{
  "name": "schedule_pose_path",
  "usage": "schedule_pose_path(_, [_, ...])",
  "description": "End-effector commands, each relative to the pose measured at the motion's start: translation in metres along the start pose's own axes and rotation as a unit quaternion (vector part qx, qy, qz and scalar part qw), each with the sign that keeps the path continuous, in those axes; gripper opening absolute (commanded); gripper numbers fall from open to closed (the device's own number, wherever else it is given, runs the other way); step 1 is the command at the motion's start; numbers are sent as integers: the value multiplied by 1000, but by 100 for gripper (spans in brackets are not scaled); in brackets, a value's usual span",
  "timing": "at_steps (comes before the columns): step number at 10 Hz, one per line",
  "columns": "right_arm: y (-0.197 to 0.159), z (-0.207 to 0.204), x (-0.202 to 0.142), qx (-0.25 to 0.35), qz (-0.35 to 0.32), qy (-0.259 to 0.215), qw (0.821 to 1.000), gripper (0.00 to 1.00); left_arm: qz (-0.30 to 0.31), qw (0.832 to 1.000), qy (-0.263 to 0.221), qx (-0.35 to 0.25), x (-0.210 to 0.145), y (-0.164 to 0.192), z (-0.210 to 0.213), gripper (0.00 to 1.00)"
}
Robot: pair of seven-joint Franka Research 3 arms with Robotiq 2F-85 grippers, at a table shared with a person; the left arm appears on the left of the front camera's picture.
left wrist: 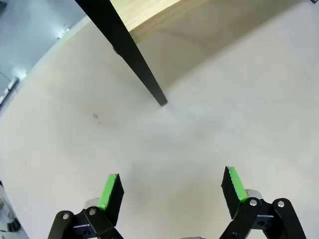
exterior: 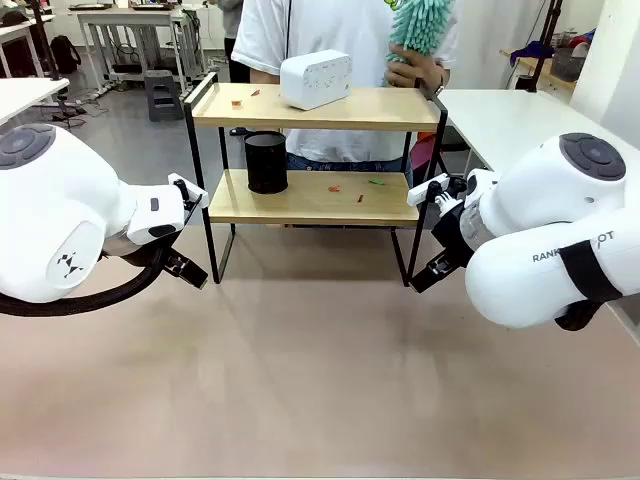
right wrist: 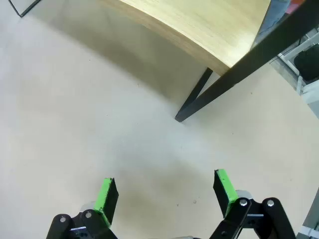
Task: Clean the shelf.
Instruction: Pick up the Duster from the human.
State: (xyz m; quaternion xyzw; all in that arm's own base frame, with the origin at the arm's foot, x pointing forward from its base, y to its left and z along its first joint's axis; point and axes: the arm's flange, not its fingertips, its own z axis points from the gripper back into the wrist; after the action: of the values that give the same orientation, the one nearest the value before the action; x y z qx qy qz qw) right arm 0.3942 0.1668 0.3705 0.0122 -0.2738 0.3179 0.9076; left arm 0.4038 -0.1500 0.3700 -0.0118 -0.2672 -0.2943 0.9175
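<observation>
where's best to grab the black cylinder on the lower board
Grip the black cylinder across its round side wall, about mid-height, coming in level from the robot's side. It stands upright near the left end of the lower board, and the top board just overhead likely blocks a top-down grasp.

Up high near the middle, a white box (exterior: 315,79) with a dotted front, set slightly askew. Below and left of it, a black cylinder (exterior: 266,162), upright. Left of the box, small red scraps (exterior: 237,102). Right of the cylinder and apart from it, red bits (exterior: 334,187) and a green scrap (exterior: 376,181). Behind, a person in a white T-shirt (exterior: 290,35), with a teal fluffy duster (exterior: 420,25) raised at chest height. In the foreground, a bare beige desk (exterior: 320,380). At far right, a white desk (exterior: 510,125). Far back on the floor, a grey step stool (exterior: 160,95).
</observation>
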Motion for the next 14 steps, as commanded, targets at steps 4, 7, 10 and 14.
schedule_pose_path(4, [0,0,0,0,0,0,1000,100,0,1000,0,0,0,0,0,100])
schedule_pose_path(7, [0,0,0,0,0,0,1000,100,0,1000,0,0,0,0,0,100])
schedule_pose_path(10, [0,0,0,0,0,0,1000,100,0,1000,0,0,0,0,0,100])
schedule_pose_path(14, [-5,72,9,82,-40,28,995,100,-27,990,20,-140,7,-6,69,100])
